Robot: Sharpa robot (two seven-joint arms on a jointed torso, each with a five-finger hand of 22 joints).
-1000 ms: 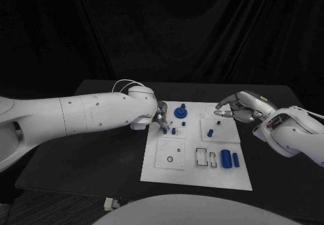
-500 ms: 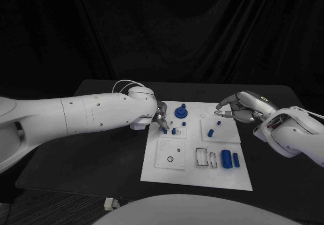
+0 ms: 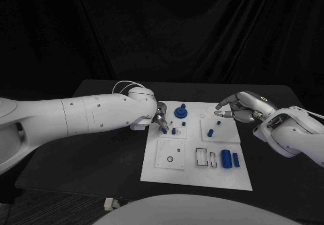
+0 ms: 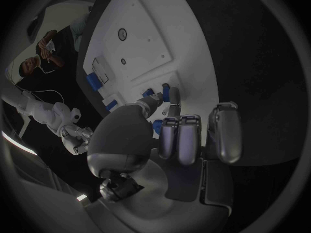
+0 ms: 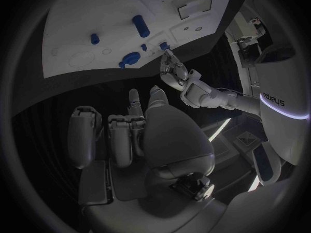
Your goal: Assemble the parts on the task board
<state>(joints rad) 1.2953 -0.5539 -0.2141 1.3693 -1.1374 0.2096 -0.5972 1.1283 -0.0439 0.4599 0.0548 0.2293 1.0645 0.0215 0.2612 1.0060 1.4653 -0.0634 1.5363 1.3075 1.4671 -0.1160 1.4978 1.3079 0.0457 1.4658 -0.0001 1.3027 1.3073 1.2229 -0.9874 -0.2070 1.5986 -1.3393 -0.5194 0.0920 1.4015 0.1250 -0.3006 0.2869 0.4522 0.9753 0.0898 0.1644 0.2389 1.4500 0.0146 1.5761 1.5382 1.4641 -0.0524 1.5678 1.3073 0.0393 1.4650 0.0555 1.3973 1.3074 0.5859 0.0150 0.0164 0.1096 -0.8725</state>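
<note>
Nearest the robot, at the near right of the white task board [image 3: 195,176], two blue cylinders [image 3: 230,159] lie flat side by side, their long axes running from near to far; just to their left are two empty rectangular slots [image 3: 206,158]. To the left of these sits a raised square plate [image 3: 171,154] with a dark ring on it.

Farther back, the left hand [image 3: 160,119] reaches over the board's left edge, its fingertips pinching a small blue peg [image 3: 165,131] that stands upright, long axis vertical; in the left wrist view the peg [image 4: 166,94] shows at the fingertips, the remaining fingers curled in. Two more short blue pegs [image 3: 174,131] stand just beside it. On the right-hand square plate, a blue cylinder [image 3: 210,133] stands upright, and a smaller peg [image 3: 218,123] stands beyond it.

Farther still, a blue round knob [image 3: 180,112] sits upright near the board's far edge. The right hand [image 3: 238,111] hovers above the board's far right corner, thumb and fingertips drawn together; whether they hold anything cannot be told.
</note>
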